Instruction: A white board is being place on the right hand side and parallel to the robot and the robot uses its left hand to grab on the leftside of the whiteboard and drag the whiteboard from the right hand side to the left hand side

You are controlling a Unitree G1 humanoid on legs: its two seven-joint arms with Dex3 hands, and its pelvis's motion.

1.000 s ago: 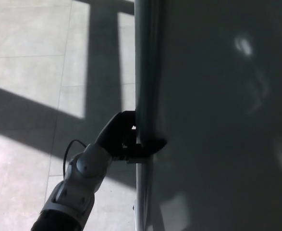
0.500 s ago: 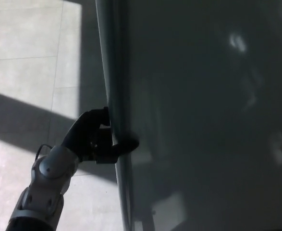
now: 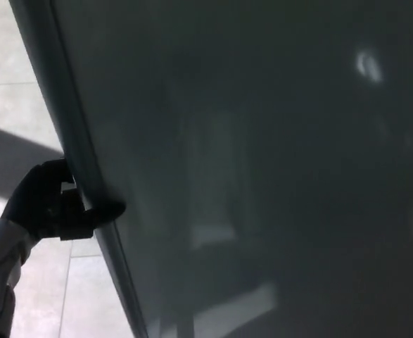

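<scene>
Most of the head view is filled by the whiteboard (image 3: 262, 169), a dark, shaded panel with faint pale reflections and no readable writing or label. Its left edge, a grey frame (image 3: 65, 127), runs as a slanted line from the top left corner down to the bottom, leaning rightward as it descends, so the board's visible long edge is tilted in the picture. The left hand (image 3: 55, 204) is clamped on that edge at mid-height: one black finger (image 3: 107, 210) hooks over the front face while the rest of the hand sits behind the frame, pinching it. Left of the edge lies a narrow strip of pale tiled floor (image 3: 9, 77), crossed by a dark shadow band.
</scene>
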